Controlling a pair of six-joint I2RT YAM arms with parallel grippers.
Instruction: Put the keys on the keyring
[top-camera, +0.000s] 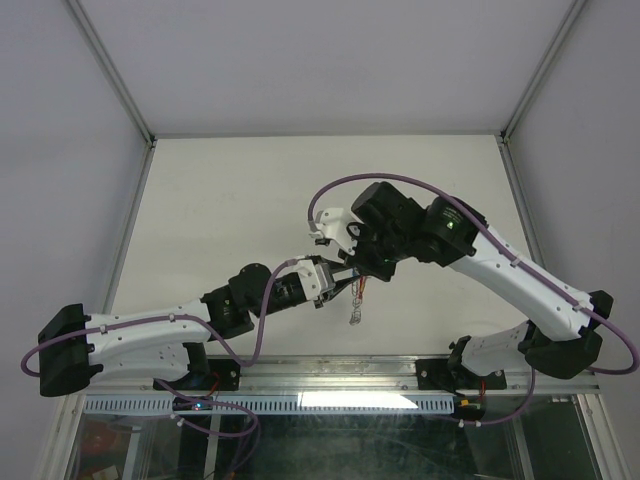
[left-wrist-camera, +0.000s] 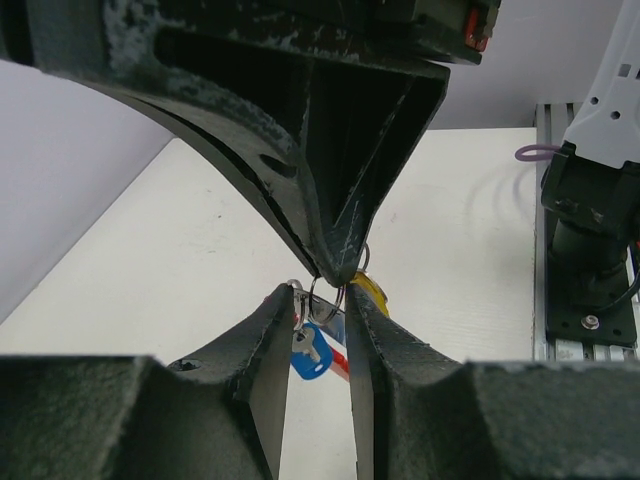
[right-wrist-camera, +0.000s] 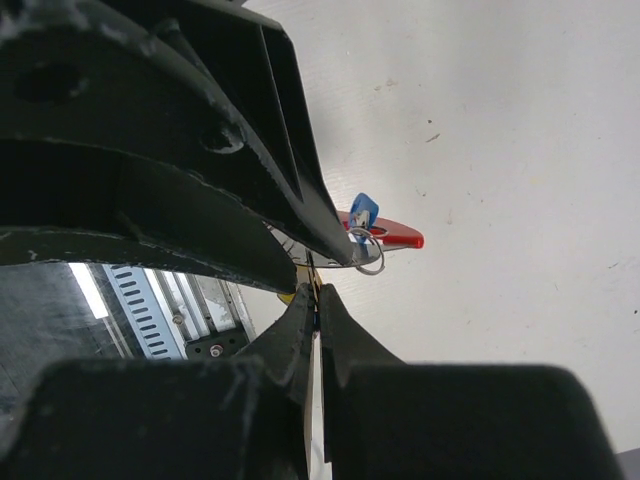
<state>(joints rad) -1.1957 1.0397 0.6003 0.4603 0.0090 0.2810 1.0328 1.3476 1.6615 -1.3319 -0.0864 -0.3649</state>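
Keyring (right-wrist-camera: 395, 237) with blue key (right-wrist-camera: 364, 207) between left tool's part-open fingers, right tool (right-wrist-camera: 316, 292) pinched on yellow key (left-wrist-camera: 372, 290), above table (top-camera: 220, 200)

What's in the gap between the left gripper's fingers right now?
In the left wrist view, the blue key and the keyring's red tab sit between the left gripper's fingers, with the right gripper's tip at the gap's mouth.

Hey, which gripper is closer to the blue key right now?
Left. The blue key sits with the keyring between the left gripper's fingers. The right gripper's closed tips are just above it in the left wrist view.
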